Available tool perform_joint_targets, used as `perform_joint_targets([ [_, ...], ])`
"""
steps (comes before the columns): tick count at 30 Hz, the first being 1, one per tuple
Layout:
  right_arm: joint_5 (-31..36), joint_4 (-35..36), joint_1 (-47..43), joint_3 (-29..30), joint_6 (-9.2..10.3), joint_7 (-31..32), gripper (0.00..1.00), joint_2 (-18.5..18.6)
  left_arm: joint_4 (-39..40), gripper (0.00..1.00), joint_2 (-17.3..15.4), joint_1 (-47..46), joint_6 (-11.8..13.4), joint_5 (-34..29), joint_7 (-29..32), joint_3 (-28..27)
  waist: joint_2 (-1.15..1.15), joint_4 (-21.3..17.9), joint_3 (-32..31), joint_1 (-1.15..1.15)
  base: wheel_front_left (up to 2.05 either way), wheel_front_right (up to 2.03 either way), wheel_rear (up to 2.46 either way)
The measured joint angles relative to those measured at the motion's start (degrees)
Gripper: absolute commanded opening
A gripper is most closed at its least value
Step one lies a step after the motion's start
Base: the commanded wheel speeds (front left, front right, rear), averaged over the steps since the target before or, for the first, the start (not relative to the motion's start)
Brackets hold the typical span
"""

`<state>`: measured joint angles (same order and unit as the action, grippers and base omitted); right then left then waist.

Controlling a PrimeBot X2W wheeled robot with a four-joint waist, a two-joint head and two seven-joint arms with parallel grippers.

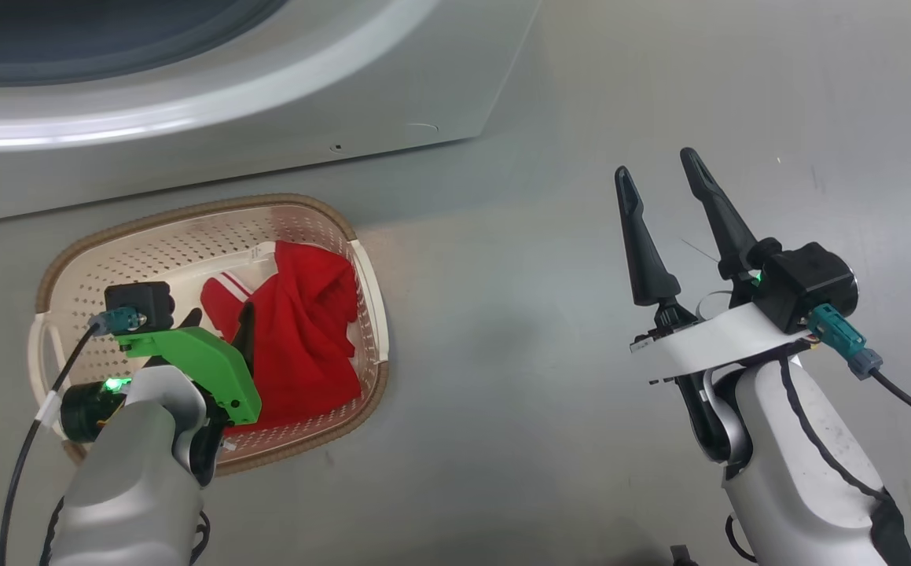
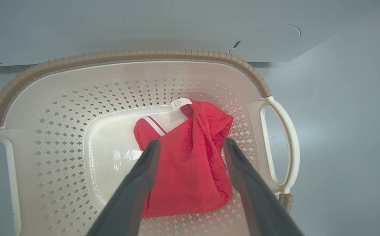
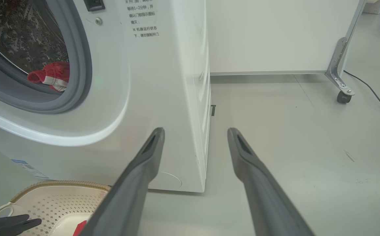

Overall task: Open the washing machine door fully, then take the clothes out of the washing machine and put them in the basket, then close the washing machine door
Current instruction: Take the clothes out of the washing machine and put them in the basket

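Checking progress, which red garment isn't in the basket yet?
The red-and-white garment lying in the washing machine drum; the other garment lies in the basket.

Cream perforated basket [image 1: 188,211], brown-rimmed, standing on the floor [image 1: 581,472] just before the white washing machine [image 1: 282,141]. In it I see one red garment [image 1: 302,338] with white stripes, crumpled toward the right side. A second red garment [image 3: 50,74] lies in the steel drum [image 3: 22,36], at the grey gasket [image 3: 78,75].
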<state>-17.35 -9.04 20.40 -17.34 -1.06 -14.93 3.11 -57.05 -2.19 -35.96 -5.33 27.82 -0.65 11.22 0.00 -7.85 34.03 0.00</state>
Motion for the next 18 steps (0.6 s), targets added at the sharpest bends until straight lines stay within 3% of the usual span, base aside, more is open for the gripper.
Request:
perform_joint_targets([
  [12,1.05,-1.13,-3.92,2.52,-0.4,0.0,1.0,0.0,4.23,1.0,0.37,2.15,-1.03,1.93,-13.99,-0.66,0.0,4.32,-6.04,0.0,0.0,0.0,0.0],
  [18,0.86,-0.52,-6.23,3.78,-0.26,0.0,1.0,-0.04,7.87,1.0,0.43,3.98,-1.04,1.58,-14.29,-0.83,0.0,5.83,-9.67,0.0,0.0,0.0,0.0],
])
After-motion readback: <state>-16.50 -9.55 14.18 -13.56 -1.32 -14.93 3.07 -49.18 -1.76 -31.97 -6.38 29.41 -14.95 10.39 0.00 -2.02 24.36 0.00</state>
